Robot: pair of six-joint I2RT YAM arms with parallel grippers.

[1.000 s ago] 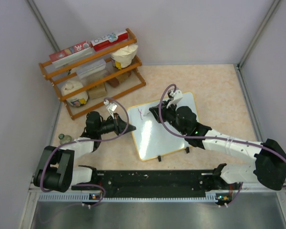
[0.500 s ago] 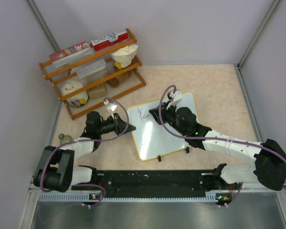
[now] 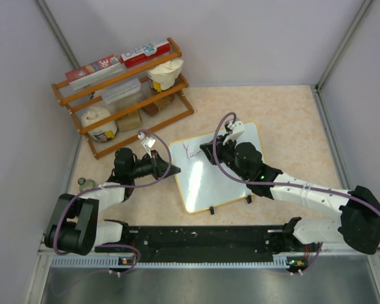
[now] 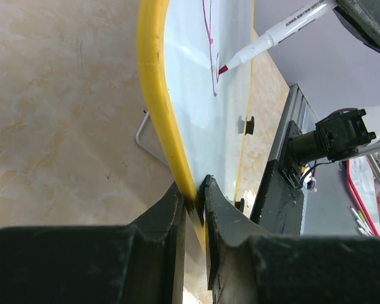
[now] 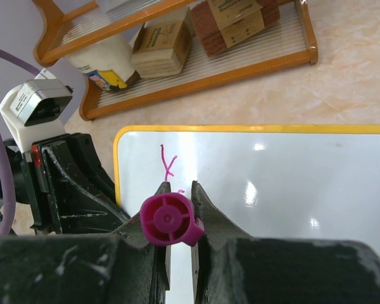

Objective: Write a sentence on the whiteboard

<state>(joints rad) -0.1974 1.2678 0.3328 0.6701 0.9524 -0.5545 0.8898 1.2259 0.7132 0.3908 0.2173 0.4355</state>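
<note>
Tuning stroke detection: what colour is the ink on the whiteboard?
Magenta ink on the whiteboard; clearest in the right wrist view.

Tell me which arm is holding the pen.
The right gripper: its fingers pinch the white marker with the magenta end, while the left gripper clamps the edge of the yellow-rimmed whiteboard.

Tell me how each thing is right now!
whiteboard: tilted up above the table, a few pink strokes on it
marker: cap off, tip on the whiteboard
left fingers: shut on the whiteboard's yellow rim
right fingers: shut on the marker
</note>
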